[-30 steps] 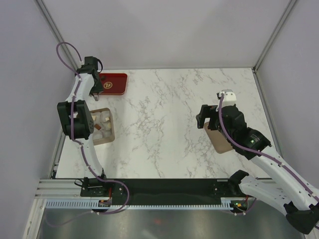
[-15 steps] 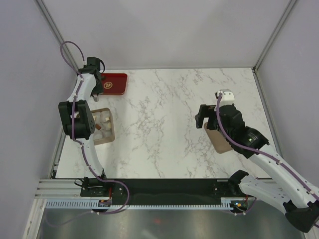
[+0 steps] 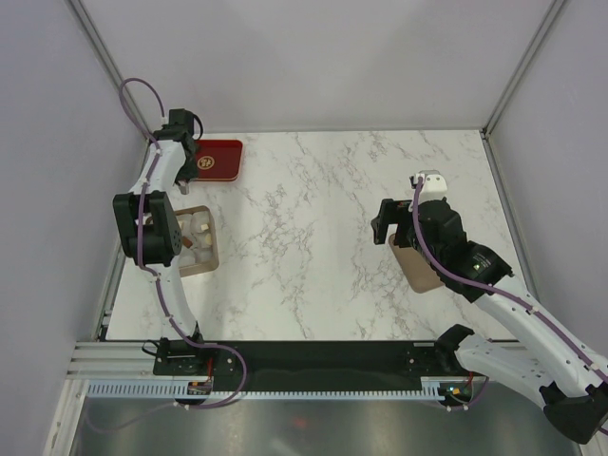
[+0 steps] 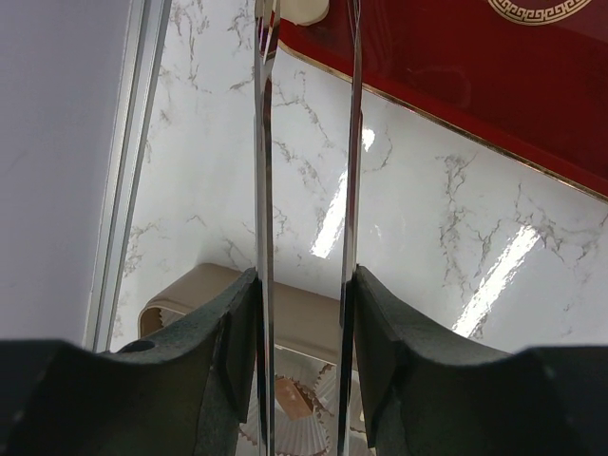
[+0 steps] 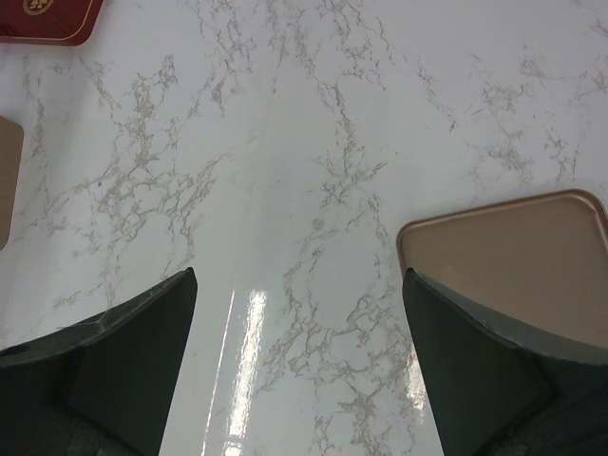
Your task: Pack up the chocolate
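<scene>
The marble table (image 3: 323, 218) spreads under both arms. The right gripper (image 5: 296, 277) hangs over bare marble with its jaws spread wide and nothing between them. The flat tan lid (image 5: 518, 256) lies by its right jaw, one edge passing under that jaw.

The red tray (image 4: 456, 57) lies ahead of the left gripper (image 3: 180, 172), whose two long thin blades stand partly apart. The tan box (image 4: 294, 306) sits back at the base of those jaws and holds chocolate (image 3: 198, 226) in white paper cups.

One cream-white piece (image 4: 302, 9) sits at the tray's near edge, between the blade tips and closer to the left blade. Whether the blades pinch it I cannot tell.
</scene>
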Available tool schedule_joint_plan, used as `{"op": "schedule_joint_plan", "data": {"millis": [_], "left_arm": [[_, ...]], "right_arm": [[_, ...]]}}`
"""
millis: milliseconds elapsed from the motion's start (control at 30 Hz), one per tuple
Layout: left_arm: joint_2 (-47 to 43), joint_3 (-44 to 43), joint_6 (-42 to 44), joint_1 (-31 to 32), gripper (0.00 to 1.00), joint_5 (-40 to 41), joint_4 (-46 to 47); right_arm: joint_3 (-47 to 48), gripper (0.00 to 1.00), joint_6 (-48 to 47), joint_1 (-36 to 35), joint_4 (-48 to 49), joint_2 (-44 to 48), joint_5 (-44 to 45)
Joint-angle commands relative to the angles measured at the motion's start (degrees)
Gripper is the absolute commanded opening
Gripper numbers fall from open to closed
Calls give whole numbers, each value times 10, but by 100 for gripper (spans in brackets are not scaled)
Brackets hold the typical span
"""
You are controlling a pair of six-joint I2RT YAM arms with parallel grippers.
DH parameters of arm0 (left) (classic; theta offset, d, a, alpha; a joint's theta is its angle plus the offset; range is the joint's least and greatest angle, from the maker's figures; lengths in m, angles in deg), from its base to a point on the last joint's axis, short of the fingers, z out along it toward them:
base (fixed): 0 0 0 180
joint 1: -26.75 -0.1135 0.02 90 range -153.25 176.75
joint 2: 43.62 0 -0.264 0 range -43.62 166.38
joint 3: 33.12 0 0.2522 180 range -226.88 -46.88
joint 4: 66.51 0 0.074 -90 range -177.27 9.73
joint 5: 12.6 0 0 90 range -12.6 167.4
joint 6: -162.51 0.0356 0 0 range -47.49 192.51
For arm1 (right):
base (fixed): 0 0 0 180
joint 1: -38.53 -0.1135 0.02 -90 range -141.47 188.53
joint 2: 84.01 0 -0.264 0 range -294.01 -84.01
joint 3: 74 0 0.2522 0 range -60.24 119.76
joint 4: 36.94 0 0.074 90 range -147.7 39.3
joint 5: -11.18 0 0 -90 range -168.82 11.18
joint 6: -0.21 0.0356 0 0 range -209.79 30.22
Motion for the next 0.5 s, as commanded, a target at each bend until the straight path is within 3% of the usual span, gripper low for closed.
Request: {"op": "schedule_joint_plan", "data": {"millis": [0,467], "left_arm": [[-5,-6,21,4,49,31,-2],[19,-22,27,3,49,25,-9]], "right_arm": [[0,98,0,-2,21,6,1],[0,98,-2,-2,23,4,3]]}}
